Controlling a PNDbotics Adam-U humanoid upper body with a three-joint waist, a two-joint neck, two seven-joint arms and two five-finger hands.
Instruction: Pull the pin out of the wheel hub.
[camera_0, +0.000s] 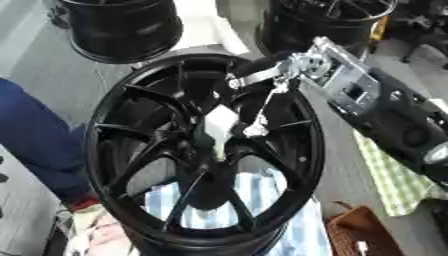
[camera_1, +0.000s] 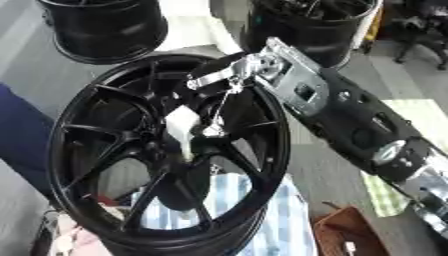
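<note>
Soft, even indoor light; both views blurred and blocky

The black wheel hub (camera_0: 206, 150) takes only dull grey sheen along its rim and spokes, its detail lost in the dark. Bright glare sits on the right hand (camera_1: 229, 75) where its silver metal shows, and on the white patch at the hub's centre. Edges smear throughout; the far wheels (camera_0: 122, 27) are softest, and shadows are faint
</note>
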